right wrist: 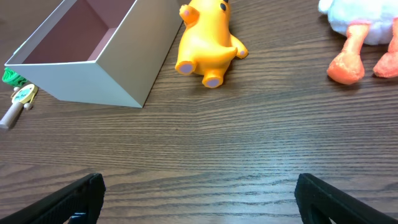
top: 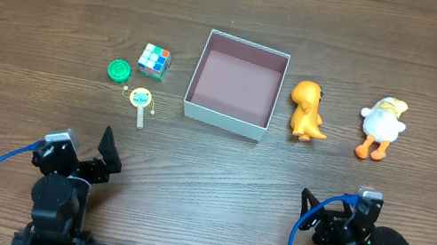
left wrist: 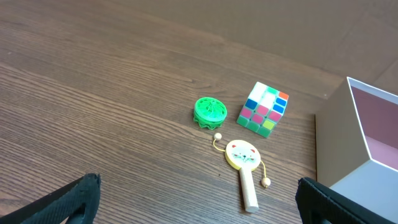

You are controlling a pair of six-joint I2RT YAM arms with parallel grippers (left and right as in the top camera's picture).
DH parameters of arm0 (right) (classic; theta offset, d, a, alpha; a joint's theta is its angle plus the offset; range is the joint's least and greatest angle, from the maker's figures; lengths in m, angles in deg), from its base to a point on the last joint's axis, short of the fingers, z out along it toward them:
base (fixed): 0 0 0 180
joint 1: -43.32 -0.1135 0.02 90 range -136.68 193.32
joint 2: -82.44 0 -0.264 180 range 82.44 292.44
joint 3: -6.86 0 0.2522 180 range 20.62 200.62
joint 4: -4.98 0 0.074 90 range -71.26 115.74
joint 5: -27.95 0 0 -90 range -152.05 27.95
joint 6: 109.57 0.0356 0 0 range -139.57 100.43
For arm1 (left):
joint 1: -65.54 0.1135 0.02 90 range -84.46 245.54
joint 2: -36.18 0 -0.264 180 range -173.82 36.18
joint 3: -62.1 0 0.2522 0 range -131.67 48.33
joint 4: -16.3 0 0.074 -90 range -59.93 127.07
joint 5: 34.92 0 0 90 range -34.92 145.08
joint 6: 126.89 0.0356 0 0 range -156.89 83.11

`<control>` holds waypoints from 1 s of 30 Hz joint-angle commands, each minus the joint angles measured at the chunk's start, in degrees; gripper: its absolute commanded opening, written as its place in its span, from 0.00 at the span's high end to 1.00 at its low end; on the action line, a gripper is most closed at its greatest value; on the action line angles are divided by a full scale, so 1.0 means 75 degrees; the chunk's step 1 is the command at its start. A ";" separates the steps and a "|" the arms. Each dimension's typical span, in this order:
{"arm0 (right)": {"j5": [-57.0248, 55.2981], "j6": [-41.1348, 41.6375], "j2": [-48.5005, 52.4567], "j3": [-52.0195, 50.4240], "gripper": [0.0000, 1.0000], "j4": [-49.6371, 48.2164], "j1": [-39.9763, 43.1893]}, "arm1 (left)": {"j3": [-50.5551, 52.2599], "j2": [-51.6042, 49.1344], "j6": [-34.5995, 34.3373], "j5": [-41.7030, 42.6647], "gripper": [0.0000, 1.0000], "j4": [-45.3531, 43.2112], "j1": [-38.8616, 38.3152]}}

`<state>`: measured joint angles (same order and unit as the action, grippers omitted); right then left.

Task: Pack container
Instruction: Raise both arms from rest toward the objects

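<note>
A shallow square container [top: 224, 118], lidless, with thin white walls and a dusty pink-mauve inside, sits upright near the middle of a dark wood-grain tabletop [top: 237, 18]. Its whole floor shows from overhead. It lies ahead of both arms, well apart from either set of jaws, and roughly between them from side to side

Just right of the container, near its wall but apart from it, an orange toy animal [top: 306, 109] lies on its side. Further right lies a white plush duck [top: 381, 124] with orange feet. To the left of the container lies a multicoloured puzzle cube [top: 155, 60], with a round green toy [top: 119, 70] just left of it. A small yellow rattle drum [top: 142, 103] with a wooden handle lies a little nearer the arms

The left jaws hover above the tabletop, spread wide and gripping nothing. In the left wrist view their dark fingertips [left wrist: 81, 196] show only in the bottom corners, and the container's near corner shows at the right edge. The three small toys lie ahead on open wood

The right jaws are likewise spread wide and holding nothing. Their fingertips [right wrist: 311, 193] sit in the bottom corners of the right wrist view, with the container at the upper left, far beyond them
</note>
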<state>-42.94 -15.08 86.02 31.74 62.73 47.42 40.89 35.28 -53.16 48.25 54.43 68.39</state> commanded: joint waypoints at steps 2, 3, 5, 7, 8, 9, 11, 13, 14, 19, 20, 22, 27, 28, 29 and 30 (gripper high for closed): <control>0.0038 -0.0003 -0.0067 -0.0125 0.00 -0.0026 0.0015 | 0.0052 0.0087 0.0117 0.0044 0.00 -0.0026 -0.0035; 0.0038 -0.0003 -0.0067 -0.0125 0.00 -0.0026 0.0015 | 0.0052 0.0087 0.0117 0.0044 0.00 -0.0026 -0.0035; 0.0038 -0.0006 -0.0067 -0.0125 0.00 -0.0029 0.0015 | 0.0052 0.0087 0.0117 0.0044 0.00 -0.0026 -0.0035; 0.0038 -0.0003 -0.0067 -0.0125 0.00 -0.0029 0.0015 | 0.0052 0.0087 0.0117 0.0044 0.00 -0.0026 -0.0035; 0.0038 -0.0003 -0.0067 -0.0125 0.00 -0.0029 0.0015 | 0.0052 0.0087 0.0117 0.0044 0.00 -0.0026 -0.0035; 0.0035 -0.0003 -0.0067 -0.0125 0.00 -0.0029 0.0015 | 0.0052 0.0087 0.0117 0.0044 0.00 -0.0026 -0.0035; 0.0038 -0.0003 -0.0067 -0.0125 0.00 -0.0029 0.0015 | 0.0052 0.0087 0.0117 0.0044 0.00 -0.0026 -0.0035; 0.0038 -0.0003 -0.0067 -0.0125 0.00 -0.0026 0.0015 | 0.0052 0.0087 0.0117 0.0044 0.00 -0.0026 -0.0035; 0.0038 -0.0003 -0.0067 -0.0125 0.00 -0.0029 0.0015 | 0.0052 0.0087 0.0117 0.0044 0.00 -0.0026 -0.0035; 0.0035 -0.0003 -0.0067 -0.0125 0.00 -0.0026 0.0015 | 0.0052 0.0087 0.0117 0.0044 0.00 -0.0026 -0.0035; 0.0038 -0.0003 -0.0067 -0.0125 0.00 -0.0029 0.0015 | 0.0052 0.0087 0.0117 0.0044 0.00 -0.0026 -0.0035; 0.0035 -0.0006 -0.0067 -0.0125 0.00 -0.0029 0.0015 | 0.0052 0.0087 0.0117 0.0044 0.00 -0.0026 -0.0035; -0.0277 -0.0009 -0.0067 -0.0125 0.00 -0.0070 0.0015 | 0.0052 0.0087 0.0117 0.0044 0.00 -0.0026 -0.0035; -0.0411 -0.0006 -0.0067 -0.0125 0.00 -0.0137 0.0015 | 0.0052 0.0087 0.0117 0.0044 0.00 -0.0026 -0.0035; -0.0522 -0.0006 -0.0067 -0.0125 0.00 -0.0207 0.0015 | 0.0052 0.0087 0.0117 0.0044 0.00 -0.0026 -0.0035; -0.0545 -0.0009 -0.0067 -0.0125 0.00 -0.0297 0.0015 | 0.0052 0.0087 0.0114 0.0044 0.00 -0.0032 -0.0035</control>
<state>-45.17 -15.08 86.02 31.56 61.75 47.42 40.89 35.28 -53.16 48.25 54.43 68.39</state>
